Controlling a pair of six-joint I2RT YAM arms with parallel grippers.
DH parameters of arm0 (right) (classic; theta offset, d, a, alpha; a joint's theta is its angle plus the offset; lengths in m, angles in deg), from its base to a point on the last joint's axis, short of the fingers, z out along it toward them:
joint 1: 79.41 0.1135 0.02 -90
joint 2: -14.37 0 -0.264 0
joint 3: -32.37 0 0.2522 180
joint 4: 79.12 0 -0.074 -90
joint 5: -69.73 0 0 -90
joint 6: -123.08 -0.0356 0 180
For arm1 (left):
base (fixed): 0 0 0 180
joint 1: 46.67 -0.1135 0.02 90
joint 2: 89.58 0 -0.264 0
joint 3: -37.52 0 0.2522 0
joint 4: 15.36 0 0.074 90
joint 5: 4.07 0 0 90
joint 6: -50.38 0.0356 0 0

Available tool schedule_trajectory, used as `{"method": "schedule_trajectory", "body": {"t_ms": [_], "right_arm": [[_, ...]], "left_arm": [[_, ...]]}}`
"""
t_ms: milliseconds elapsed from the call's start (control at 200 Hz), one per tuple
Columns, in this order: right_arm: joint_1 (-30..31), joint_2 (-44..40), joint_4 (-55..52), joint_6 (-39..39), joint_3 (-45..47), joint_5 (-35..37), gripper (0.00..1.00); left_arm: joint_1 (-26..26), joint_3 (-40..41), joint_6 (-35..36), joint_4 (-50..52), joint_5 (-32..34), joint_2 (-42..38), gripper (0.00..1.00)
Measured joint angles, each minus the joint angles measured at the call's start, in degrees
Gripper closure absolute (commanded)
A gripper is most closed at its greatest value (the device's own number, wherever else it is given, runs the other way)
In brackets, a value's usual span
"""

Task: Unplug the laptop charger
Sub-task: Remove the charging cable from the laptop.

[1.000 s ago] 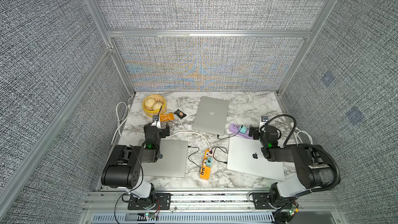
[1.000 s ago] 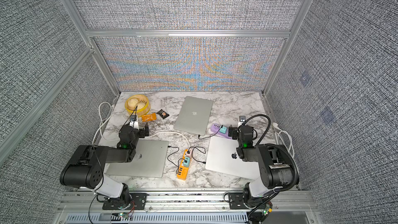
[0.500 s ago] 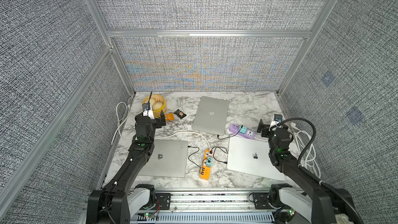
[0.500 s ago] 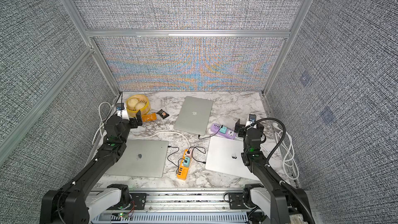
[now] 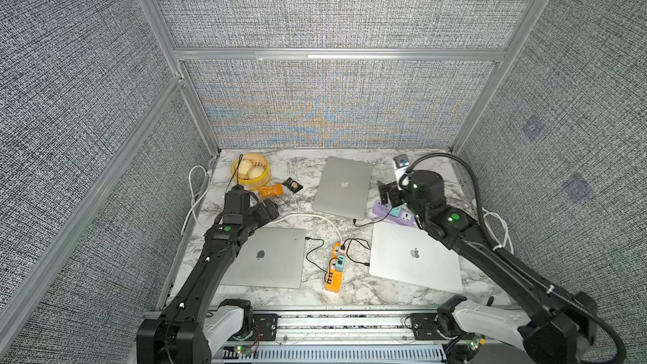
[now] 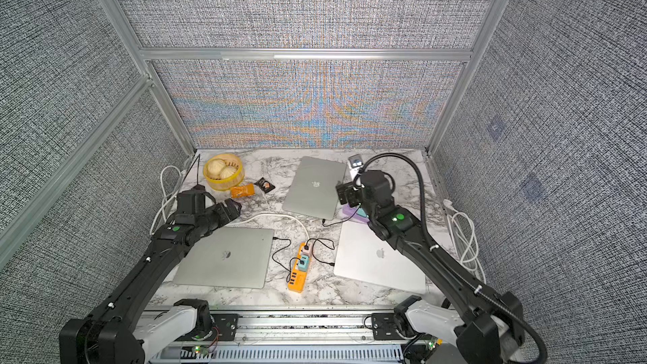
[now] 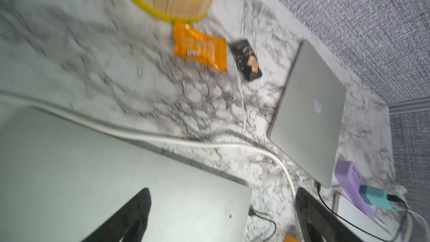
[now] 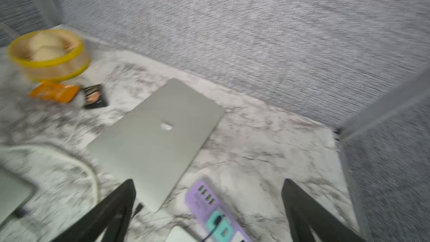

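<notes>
The orange strip (image 5: 334, 272) lies near the front of the table (image 5: 364, 292), in the middle. A pink plug (image 5: 342, 247) and a teal plug (image 5: 338, 262) sit in its far half. Thin black cords (image 5: 310, 238) run from these plugs. One goes left of the strip and is stuck in the side of the left laptop (image 5: 266, 257). One goes right of the strip and ends at the edge of the right laptop (image 5: 415, 257). I cannot tell if that one is pushed in. Both laptops are shut and lie flat.

A white cord (image 5: 308, 218) leaves the far end of the strip and bends away to the left.

Left of the strip and a bit farther back, the left gripper (image 5: 271, 209) hangs over the far corner of the left laptop. Its jaws are wide apart and hold nothing.

Right of the strip and farther back lies a purple strip (image 5: 383, 209). A far plug (image 7: 375, 197), teal too, sits in it. Its black cord goes to the far laptop (image 5: 343, 187), which lies shut behind the orange strip. The right gripper (image 5: 387, 195) hangs over the purple strip. Its jaws are wide apart too, with nothing in them.

Far back and left of the strip lie an orange packet (image 5: 270, 190) and a black packet (image 5: 293, 185), side by side. Just behind them stands a yellow basket (image 5: 257, 180) with buns (image 5: 249, 169) in it.

Both wrist views are blurry.
</notes>
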Motion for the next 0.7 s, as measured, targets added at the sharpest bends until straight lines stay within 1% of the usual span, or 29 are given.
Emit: {"method": "schedule_trajectory", "body": {"t_ms": [165, 330, 390, 450, 505, 700], "right_arm": [[8.13, 12.35, -4.83, 2.1, -9.79, -9.68, 0.01], [12.7, 24.92, -8.22, 5.95, -18.05, -17.79, 0.02], [13.16, 28.28, -8.22, 6.8, -19.82, -20.11, 0.05], [13.33, 31.32, -7.82, 7.45, -20.7, -22.77, 0.06], [13.66, 33.73, -7.76, 8.13, -20.96, -24.68, 0.09], [15.23, 39.58, -4.74, 10.08, -20.41, -30.1, 0.24]], "left_arm": [[0.07, 6.36, -8.85, -2.51, -8.41, 1.01, 0.16], [0.11, 10.03, -14.08, -5.73, -13.25, 1.03, 0.2], [0.15, 11.02, -14.8, -6.67, -14.49, 1.16, 0.23], [0.15, 12.17, -15.85, -7.8, -15.47, 1.4, 0.23], [0.15, 13.42, -17.11, -9.2, -16.46, 1.95, 0.23], [0.15, 15.15, -19.87, -12.33, -19.28, 4.74, 0.23]]}}
